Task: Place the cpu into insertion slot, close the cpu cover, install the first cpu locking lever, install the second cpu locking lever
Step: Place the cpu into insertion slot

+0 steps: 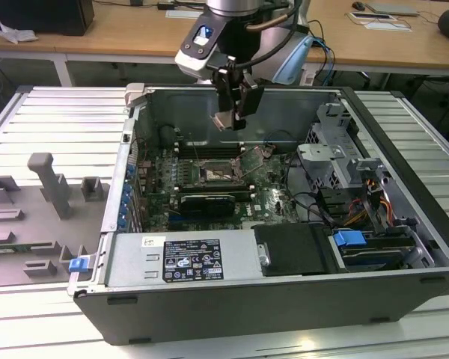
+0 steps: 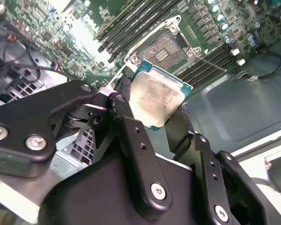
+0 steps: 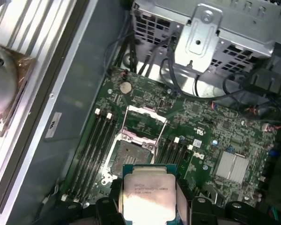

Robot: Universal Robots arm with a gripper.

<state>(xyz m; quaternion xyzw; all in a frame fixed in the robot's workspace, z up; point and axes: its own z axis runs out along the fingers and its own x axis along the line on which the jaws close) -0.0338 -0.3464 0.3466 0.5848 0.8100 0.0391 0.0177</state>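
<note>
My gripper hangs over the open computer case, shut on the cpu. The cpu is a flat square chip with a pale metal top, and in both wrist views it sits between the black fingers, cpu, cpu. Below it on the green motherboard lies the insertion slot, with its pin field bare, insertion slot, insertion slot. The cpu cover stands swung up at the slot's right edge in the exterior view. The chip is above the slot and apart from it.
Long black memory slots flank the socket on both sides. A metal drive cage with cables fills the case at the exterior view's right, and a power supply sits at the front. A grey fixture block lies outside the case.
</note>
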